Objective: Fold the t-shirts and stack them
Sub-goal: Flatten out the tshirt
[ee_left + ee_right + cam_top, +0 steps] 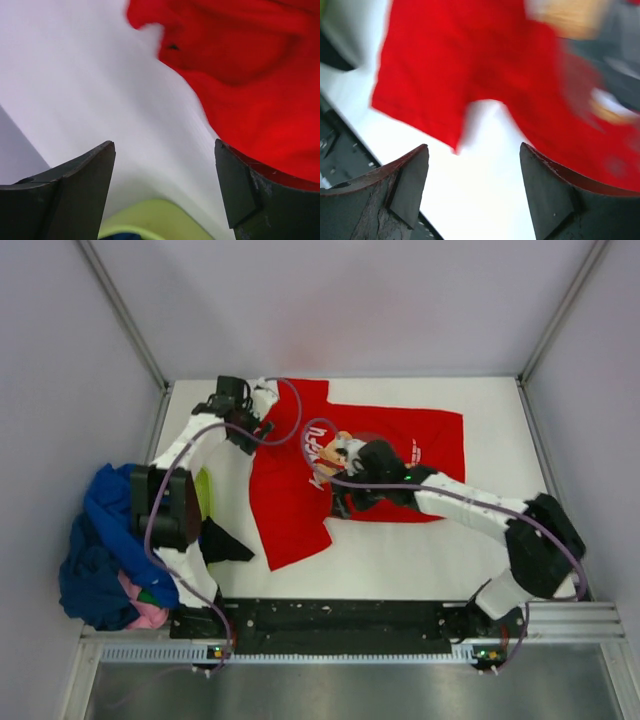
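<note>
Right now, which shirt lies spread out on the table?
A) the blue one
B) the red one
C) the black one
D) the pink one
B: the red shirt lies spread on the white table, while the blue shirt is bunched up at the left edge.

Left arm (190, 450): reaches forward along the left edge, elbow bent.
Left hand (163, 162): fingers spread wide (both dark tips in view), nothing between them.
Right arm (470, 512): elbow out right, forearm angled inward and leftward.
Right hand (473, 165): fingers parted wide, gripping nothing.
</note>
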Controlling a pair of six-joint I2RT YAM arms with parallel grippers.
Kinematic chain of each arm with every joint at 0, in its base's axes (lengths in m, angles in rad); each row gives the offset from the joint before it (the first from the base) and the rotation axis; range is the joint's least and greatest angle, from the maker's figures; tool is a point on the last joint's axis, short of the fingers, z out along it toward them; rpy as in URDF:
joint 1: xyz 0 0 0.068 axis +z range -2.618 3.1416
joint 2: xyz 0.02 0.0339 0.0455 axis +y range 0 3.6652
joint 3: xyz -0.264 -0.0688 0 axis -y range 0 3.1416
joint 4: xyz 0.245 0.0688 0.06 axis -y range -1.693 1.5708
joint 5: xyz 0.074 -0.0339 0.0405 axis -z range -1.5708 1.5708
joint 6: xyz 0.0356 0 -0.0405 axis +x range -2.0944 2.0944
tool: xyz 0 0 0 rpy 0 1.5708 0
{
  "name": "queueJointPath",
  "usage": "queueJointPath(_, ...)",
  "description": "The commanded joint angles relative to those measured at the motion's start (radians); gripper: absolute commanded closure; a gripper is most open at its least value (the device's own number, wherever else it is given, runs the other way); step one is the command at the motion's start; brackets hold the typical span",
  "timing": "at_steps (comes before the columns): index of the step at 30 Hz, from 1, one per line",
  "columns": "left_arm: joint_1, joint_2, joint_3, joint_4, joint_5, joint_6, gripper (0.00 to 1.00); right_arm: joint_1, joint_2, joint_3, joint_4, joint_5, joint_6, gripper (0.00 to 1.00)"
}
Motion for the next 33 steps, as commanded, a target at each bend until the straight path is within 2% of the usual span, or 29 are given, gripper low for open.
queueJointPath(1,-0.035,-0.283,-0.19,-0.11,0.336,0.179,0.16,-0.257,-0.22,-0.127,-0.129,0.232,0.072,0.28)
queueJointPath(5,-0.07,-0.414,-0.354,-0.269,0.475,0.346,0.17,-0.443,-0.296,-0.193,-0.153,0.311,0.079,0.26)
queueJointPath(8,-0.113,-0.477,-0.5,-0.297,0.438,0.421,0.17,-0.534,-0.285,-0.189,-0.163,0.366,0.066,0.21)
queueJointPath(10,-0.164,-0.506,-0.592,-0.292,0.383,0.455,0.11,-0.584,-0.258,-0.171,-0.162,0.38,0.072,0.21)
queueJointPath(11,-0.193,-0.52,-0.627,-0.283,0.348,0.46,0.05,-0.594,-0.238,-0.161,-0.162,0.401,0.069,0.21)
queueJointPath(15,-0.332,-0.592,-0.762,-0.24,0.256,0.483,0.04,-0.598,-0.175,-0.122,-0.171,0.445,0.058,0.21)
queueJointPath(19,-0.372,-0.61,-0.828,-0.215,0.251,0.495,0.02,-0.597,-0.15,-0.118,-0.173,0.481,0.053,0.21)
queueJointPath(24,-0.415,-0.563,-0.891,-0.136,0.254,0.458,0.01,-0.606,-0.115,-0.125,-0.163,0.497,0.061,0.21)
queueJointPath(26,-0.432,-0.544,-0.92,-0.071,0.226,0.44,0.02,-0.62,-0.084,-0.123,-0.15,0.477,0.064,0.3)
queueJointPath(27,-0.438,-0.538,-0.931,-0.016,0.197,0.422,0.04,-0.629,-0.072,-0.117,-0.15,0.466,0.067,0.38)
queueJointPath(28,-0.44,-0.527,-0.93,0.007,0.182,0.4,0.08,-0.634,-0.06,-0.114,-0.15,0.46,0.069,0.53)
queueJointPath(29,-0.438,-0.518,-0.919,0.012,0.168,0.383,0.19,-0.634,-0.056,-0.115,-0.15,0.452,0.069,0.65)
queueJointPath(30,-0.438,-0.509,-0.901,0.009,0.162,0.36,0.36,-0.635,-0.061,-0.12,-0.151,0.446,0.07,0.78)
queueJointPath(32,-0.44,-0.506,-0.865,0.001,0.159,0.327,0.58,-0.635,-0.079,-0.132,-0.148,0.444,0.07,0.95)
queueJointPath(33,-0.437,-0.515,-0.853,0.001,0.157,0.313,0.73,-0.634,-0.099,-0.14,-0.15,0.448,0.07,1.0)
